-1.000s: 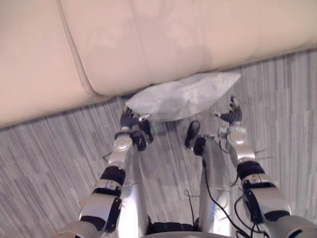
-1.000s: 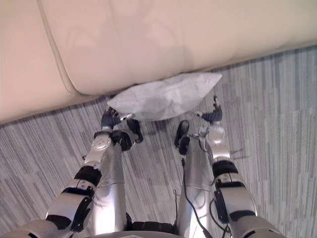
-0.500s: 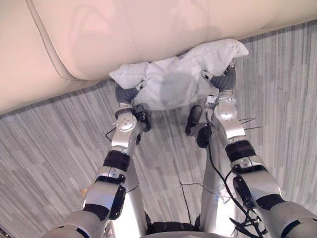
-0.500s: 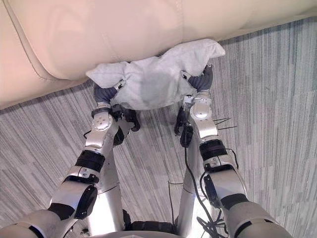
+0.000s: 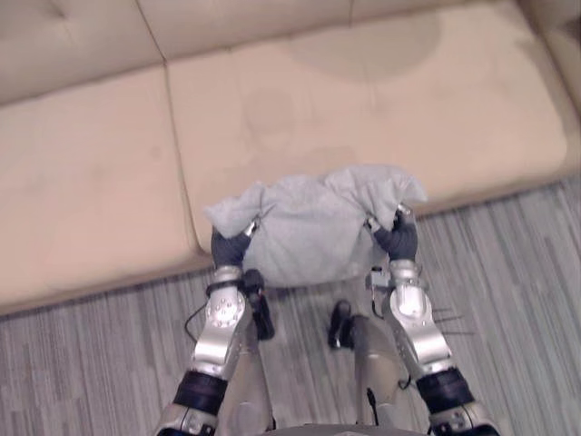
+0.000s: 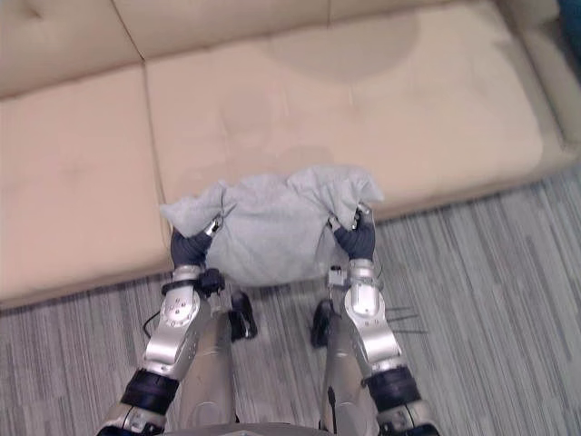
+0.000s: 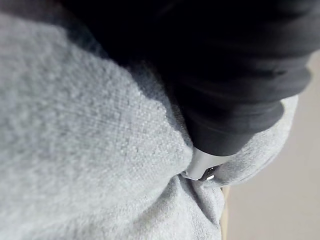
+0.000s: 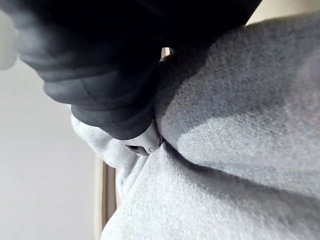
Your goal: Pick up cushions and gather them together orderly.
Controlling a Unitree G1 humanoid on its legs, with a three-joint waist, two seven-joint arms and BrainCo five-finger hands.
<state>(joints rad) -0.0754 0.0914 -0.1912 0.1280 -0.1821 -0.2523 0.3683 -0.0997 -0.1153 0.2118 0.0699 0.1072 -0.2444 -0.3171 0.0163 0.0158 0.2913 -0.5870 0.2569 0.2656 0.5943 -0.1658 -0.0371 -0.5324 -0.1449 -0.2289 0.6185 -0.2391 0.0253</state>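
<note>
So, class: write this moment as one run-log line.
object: grey cushion, bunched between both hands | left hand: on its left end | right hand: on its right end | place: front edge of beige sofa

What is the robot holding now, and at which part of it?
The grey cushion, held between both hands: the left hand at its left end, the right hand at its right end. The cloth hides the exact grip.
</note>
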